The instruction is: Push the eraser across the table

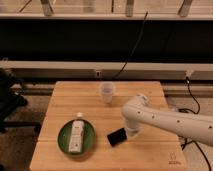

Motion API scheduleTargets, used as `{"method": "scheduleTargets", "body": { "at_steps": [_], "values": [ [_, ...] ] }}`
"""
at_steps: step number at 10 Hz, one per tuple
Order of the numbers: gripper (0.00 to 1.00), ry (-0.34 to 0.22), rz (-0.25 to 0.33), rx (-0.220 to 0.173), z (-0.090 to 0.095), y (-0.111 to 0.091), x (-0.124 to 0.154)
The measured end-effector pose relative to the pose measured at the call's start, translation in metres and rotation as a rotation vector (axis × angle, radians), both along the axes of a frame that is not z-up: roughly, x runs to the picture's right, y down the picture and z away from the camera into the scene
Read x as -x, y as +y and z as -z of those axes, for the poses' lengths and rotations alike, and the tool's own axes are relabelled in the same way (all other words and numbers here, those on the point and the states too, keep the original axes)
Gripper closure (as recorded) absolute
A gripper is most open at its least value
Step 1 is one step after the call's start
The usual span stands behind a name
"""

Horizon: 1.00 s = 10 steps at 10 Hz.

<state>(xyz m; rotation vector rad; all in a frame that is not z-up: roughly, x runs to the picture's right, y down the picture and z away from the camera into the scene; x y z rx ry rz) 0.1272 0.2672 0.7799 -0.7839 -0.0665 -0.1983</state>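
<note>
The eraser (117, 136) is a small flat black block lying on the light-wood table (70, 97), just right of the green plate. My white arm reaches in from the right. The gripper (131, 131) hangs at the end of the arm, right beside the eraser's right end and close to touching it; the arm covers most of it.
A green plate (62, 140) at the front left holds a white bottle (76, 135) lying on it. A clear plastic cup (107, 93) stands near the table's back middle. A black cable (131, 50) runs up behind the table. A dark chair (9, 100) is at the left.
</note>
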Motion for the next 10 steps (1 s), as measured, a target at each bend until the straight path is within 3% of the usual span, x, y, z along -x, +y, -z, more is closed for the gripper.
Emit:
{"method": "scheduleTargets", "body": {
  "at_steps": [10],
  "values": [
    [1.00,-0.048,0.098,-0.010,-0.010,-0.005,0.062]
  ]
}}
